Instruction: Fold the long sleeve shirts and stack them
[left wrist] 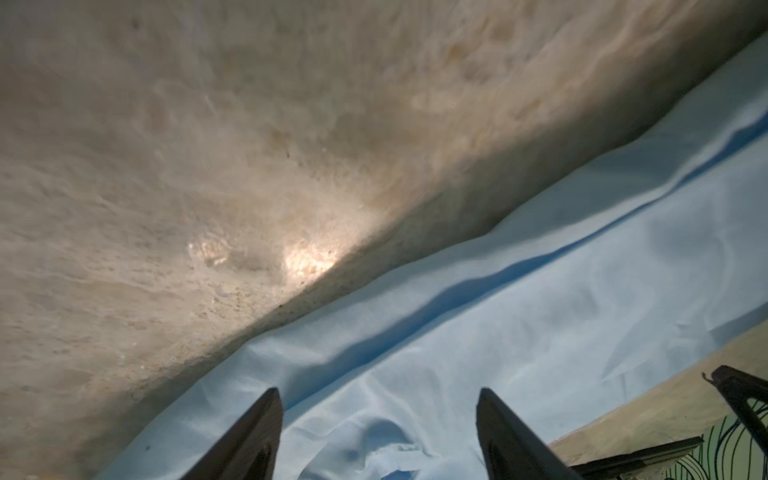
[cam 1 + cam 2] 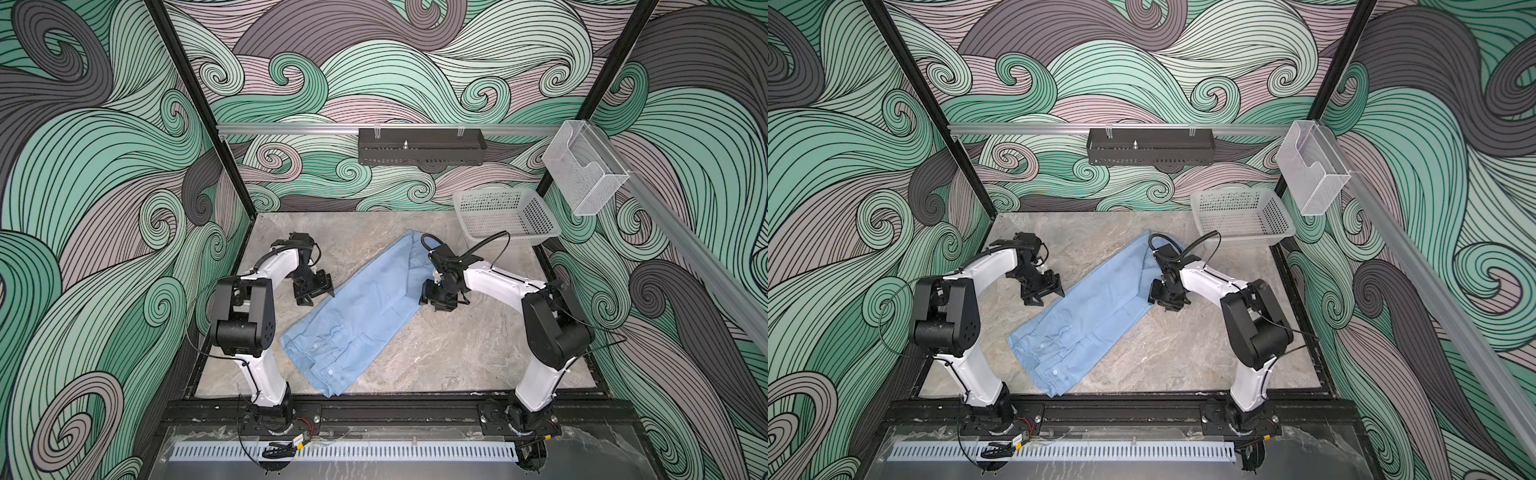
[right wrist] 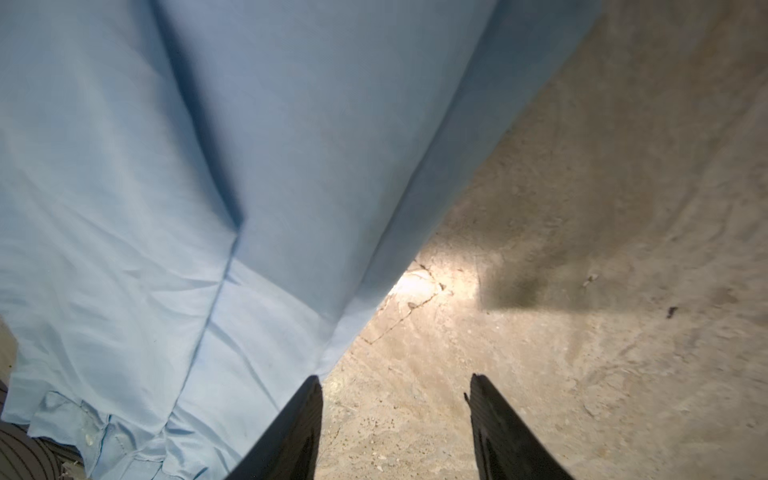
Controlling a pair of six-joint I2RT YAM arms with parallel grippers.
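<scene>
The one long sleeve shirt [image 2: 361,307] [image 2: 1092,307] in view is light blue and lies in a long folded strip. It runs diagonally from the back middle of the table to the front left, with buttoned cuffs and buttons showing at its near end. My left gripper [image 2: 318,297] [image 2: 1044,297] hovers at the strip's left edge. In the left wrist view it [image 1: 378,395] is open over the shirt's cloth [image 1: 498,291], holding nothing. My right gripper [image 2: 434,301] [image 2: 1163,301] is at the strip's right edge. There it [image 3: 395,380] is open over bare table just beside the shirt's hem [image 3: 249,166].
A pale perforated basket [image 2: 507,216] [image 2: 1241,216] stands at the back right corner of the marble table [image 2: 478,353]. A black tray [image 2: 419,145] hangs on the back rail and a clear holder [image 2: 582,174] on the right rail. Patterned walls close in on three sides.
</scene>
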